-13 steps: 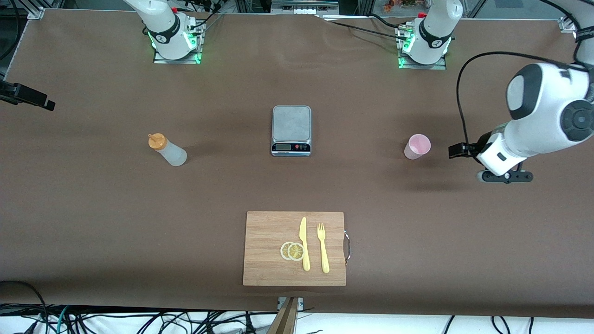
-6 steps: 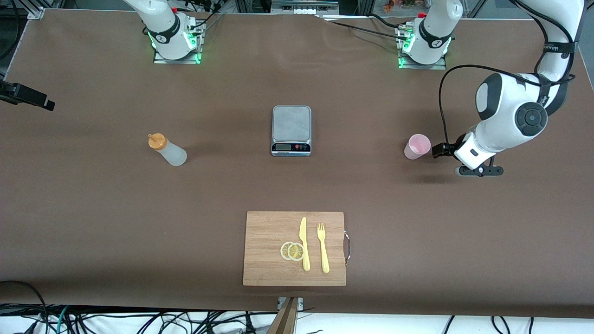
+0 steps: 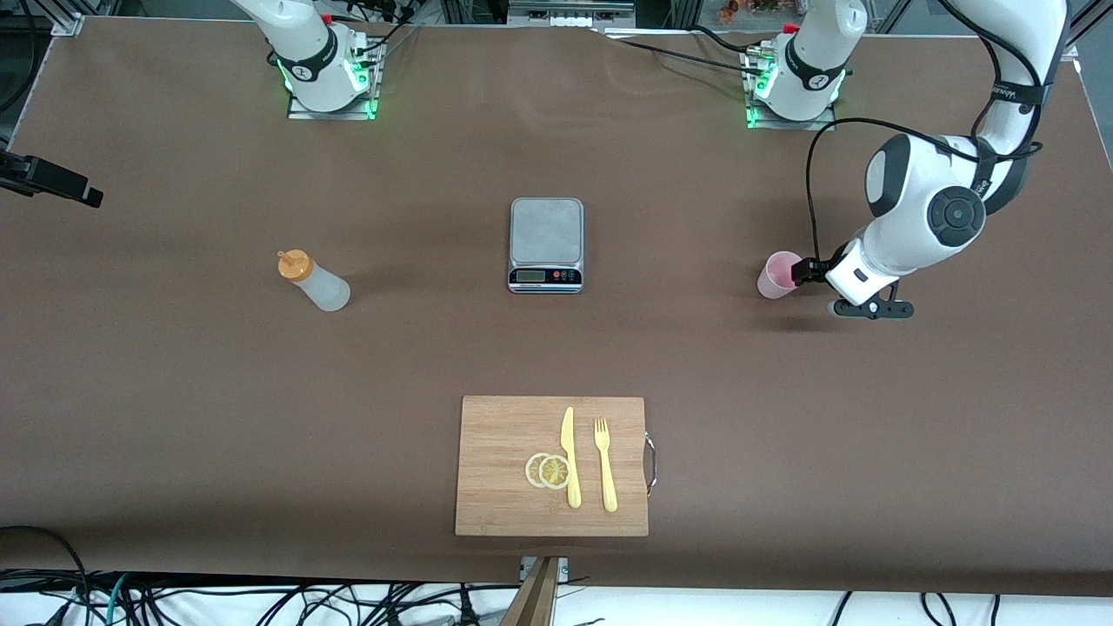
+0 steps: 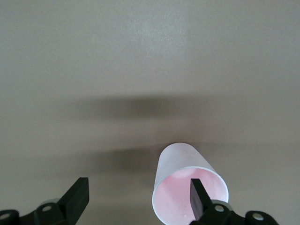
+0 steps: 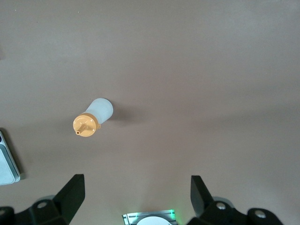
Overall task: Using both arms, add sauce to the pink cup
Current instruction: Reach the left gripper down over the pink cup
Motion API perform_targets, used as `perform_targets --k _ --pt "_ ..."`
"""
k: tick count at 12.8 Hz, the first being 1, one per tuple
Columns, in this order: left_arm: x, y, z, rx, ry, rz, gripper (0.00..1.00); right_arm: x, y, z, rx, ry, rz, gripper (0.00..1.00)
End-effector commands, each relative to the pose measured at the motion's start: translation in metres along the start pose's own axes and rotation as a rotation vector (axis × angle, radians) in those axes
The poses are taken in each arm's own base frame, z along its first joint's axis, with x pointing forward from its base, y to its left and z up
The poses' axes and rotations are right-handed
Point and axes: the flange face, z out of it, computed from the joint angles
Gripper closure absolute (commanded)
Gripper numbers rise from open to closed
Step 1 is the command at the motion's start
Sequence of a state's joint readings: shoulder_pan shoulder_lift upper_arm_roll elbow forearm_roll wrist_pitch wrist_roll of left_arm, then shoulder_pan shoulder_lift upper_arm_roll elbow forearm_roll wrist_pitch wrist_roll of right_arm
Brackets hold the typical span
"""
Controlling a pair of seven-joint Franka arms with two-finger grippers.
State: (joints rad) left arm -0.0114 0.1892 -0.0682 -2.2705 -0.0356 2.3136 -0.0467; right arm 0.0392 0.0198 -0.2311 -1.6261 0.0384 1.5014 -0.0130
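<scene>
Front view: upright pink cup at open left tool; sauce stands, right tool open

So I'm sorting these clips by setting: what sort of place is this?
Probably a robotics lab staged as a kitchen: two bolted arm bases on a paper-covered table, loose cables at its edge, plus a scale and cutting board.

Upright sauce bottle on brown table, beneath open right tool.
</scene>
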Motion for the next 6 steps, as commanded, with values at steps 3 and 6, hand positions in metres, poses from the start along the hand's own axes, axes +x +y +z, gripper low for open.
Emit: perform_targets --k 3,6 --pt "-0.022 0.004 0.017 0.008 0.042 0.014 0.09 -0.003 -0.002 -0.006 0.016 0.001 -0.012 0.0" --pt "-0.025 0.005 0.022 0.008 0.039 0.016 0.26 -0.003 -0.002 -0.006 0.017 -0.001 -0.012 0.0"
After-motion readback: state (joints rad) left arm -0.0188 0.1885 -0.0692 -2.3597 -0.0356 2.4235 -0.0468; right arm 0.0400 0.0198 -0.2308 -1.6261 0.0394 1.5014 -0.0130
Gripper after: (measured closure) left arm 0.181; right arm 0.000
